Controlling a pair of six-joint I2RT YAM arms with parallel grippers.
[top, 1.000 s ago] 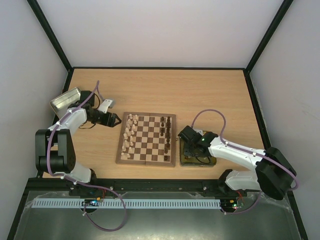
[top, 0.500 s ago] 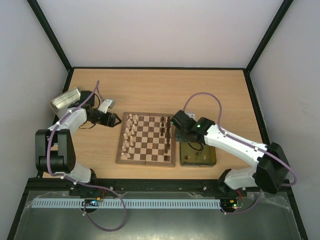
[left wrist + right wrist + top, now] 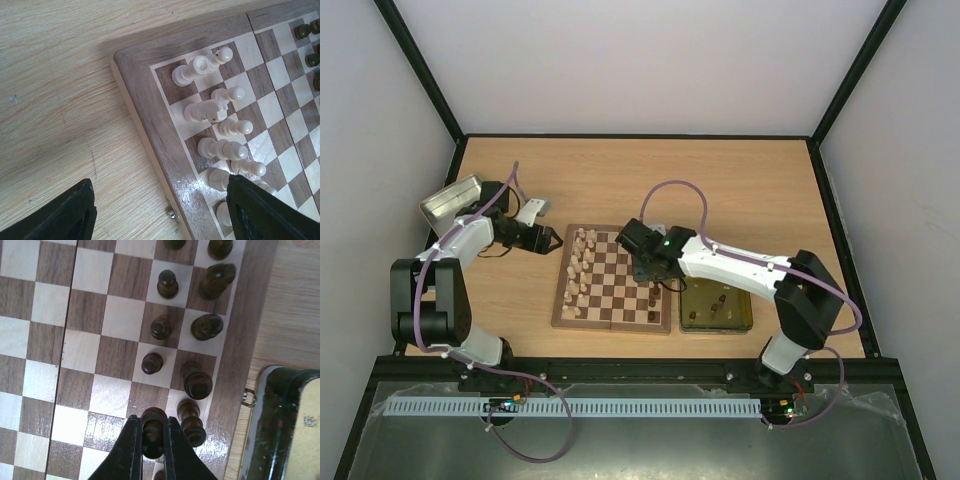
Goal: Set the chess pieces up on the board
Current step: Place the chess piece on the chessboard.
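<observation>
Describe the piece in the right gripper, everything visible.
The piece is dark brown glossy turned wood with a rounded head, seen from above. The right gripper is shut on it, a black jaw on each side. It is roughly upright over the board, beside other dark pieces; whether it touches the board is hidden.

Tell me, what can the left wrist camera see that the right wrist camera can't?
Only the left wrist view shows the cream pieces and the open left gripper. Only the right wrist view shows the right gripper pinching a dark piece, plus a tin beside the board. Both show the checkered board, standing dark pieces and the wooden table.
</observation>
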